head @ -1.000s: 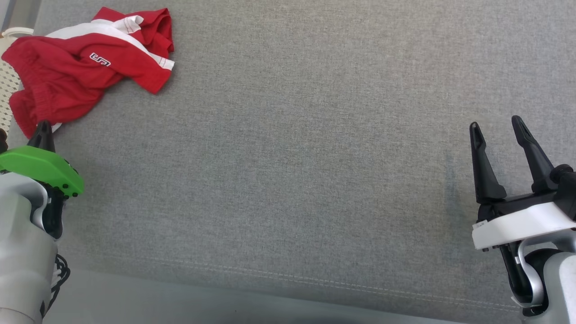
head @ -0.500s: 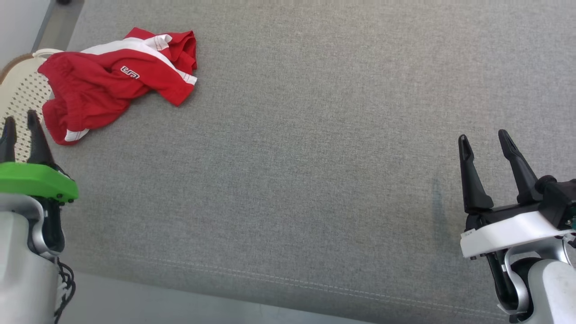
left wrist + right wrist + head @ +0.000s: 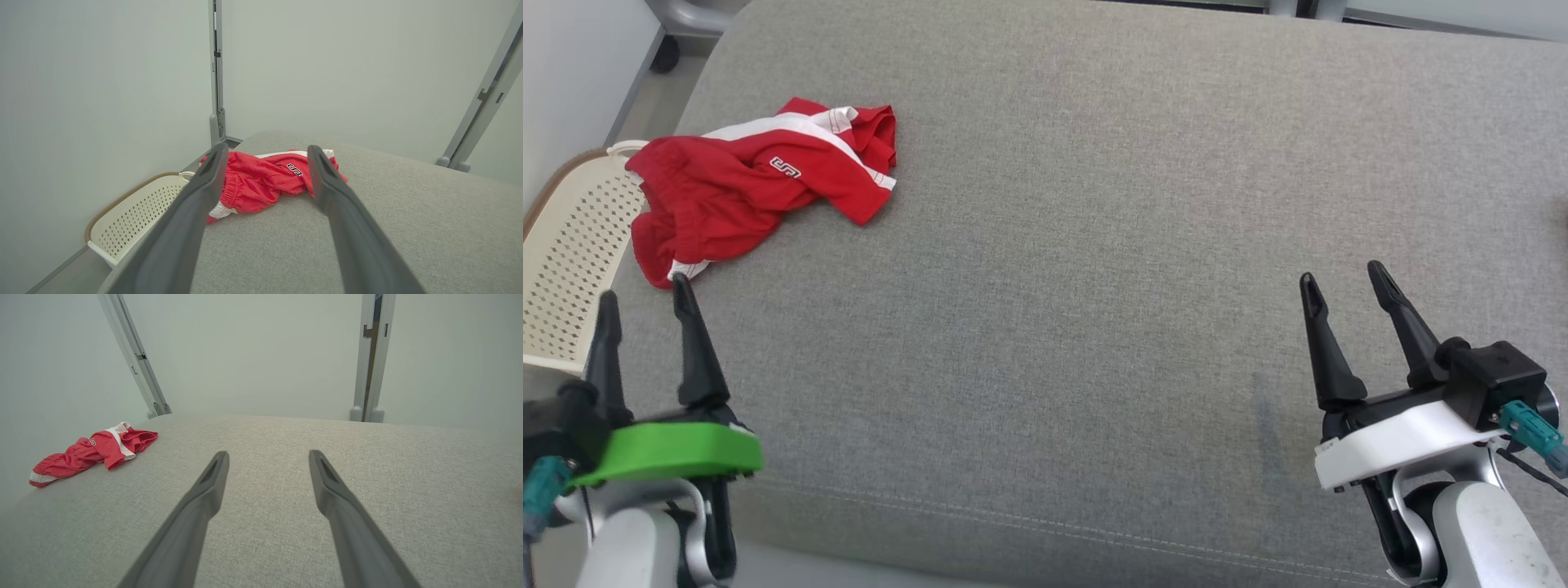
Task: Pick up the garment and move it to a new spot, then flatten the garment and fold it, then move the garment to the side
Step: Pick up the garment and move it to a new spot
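Your left gripper (image 3: 643, 290) and right gripper (image 3: 1342, 275) gape wide, empty; the basket (image 3: 564, 245) left of the garment (image 3: 743, 184) is cut off.

1 garment (image 3: 760, 184) is counted, red with white trim. 1 basket (image 3: 568, 261), pale and perforated, is seen beside the table (image 3: 1094, 245), of which 1 is counted. 2 end effectors are seen: 1 left end effector (image 3: 643, 290) and 1 right end effector (image 3: 1341, 273), each with 2 fingers (image 3: 694, 351). 2 posts (image 3: 369, 355) are counted behind the table.
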